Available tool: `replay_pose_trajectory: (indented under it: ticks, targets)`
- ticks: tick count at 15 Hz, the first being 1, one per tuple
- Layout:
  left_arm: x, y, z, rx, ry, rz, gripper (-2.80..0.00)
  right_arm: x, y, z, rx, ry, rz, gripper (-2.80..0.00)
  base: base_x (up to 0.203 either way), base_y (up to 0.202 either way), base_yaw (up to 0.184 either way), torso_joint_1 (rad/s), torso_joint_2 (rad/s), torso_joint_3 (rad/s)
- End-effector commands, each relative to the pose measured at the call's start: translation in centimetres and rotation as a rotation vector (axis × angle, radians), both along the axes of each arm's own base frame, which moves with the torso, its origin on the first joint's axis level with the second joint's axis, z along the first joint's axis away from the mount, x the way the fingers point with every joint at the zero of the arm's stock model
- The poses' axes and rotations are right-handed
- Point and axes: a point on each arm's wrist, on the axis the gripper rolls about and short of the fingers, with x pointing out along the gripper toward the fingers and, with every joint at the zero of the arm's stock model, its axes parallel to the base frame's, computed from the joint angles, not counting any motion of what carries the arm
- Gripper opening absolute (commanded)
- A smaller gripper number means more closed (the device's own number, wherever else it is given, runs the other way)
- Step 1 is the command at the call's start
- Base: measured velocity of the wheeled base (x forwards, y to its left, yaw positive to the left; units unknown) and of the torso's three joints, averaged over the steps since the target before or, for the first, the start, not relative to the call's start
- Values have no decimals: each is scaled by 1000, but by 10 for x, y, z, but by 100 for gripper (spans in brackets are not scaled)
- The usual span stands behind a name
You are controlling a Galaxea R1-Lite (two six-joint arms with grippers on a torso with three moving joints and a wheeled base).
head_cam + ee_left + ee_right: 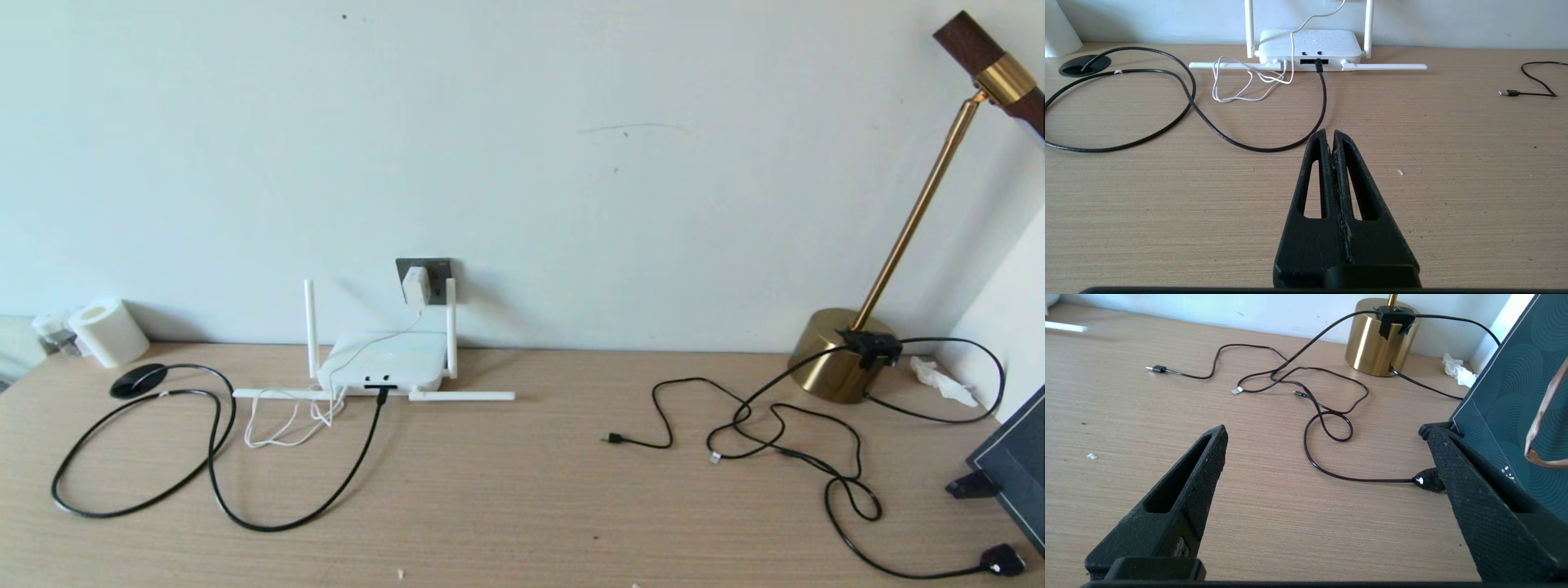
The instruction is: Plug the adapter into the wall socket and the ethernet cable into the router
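Wooden desk (522,506) against the wall — adapter (415,285) sits in the wall socket (437,265), ethernet cable (1324,102) in the router (1310,47). Left gripper (1330,132), pinched shut and empty, faces the router straight ahead; right gripper (1327,433) gapes wide, empty.

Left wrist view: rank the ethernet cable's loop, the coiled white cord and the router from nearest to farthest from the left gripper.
Measured from the shut left gripper:
1. The ethernet cable, whose loop curves just ahead of the fingertips.
2. The white cord, coiled farther out on the desk, toward the grommet side.
3. The router, against the wall, straight ahead.
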Motion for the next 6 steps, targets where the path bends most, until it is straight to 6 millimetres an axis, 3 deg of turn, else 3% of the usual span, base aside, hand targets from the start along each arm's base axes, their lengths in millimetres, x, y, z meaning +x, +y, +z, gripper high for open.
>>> replay_pose_trajectory:
  ticks: [1,6]
  targets:
    - [0,0,0,-1,3,1,-280,0,0,0,0,2,0,0,0,0,0,0,0,0]
    - [0,0,0,-1,3,1,-280,0,0,0,3,1,0,0,0,0,0,0,0,0]
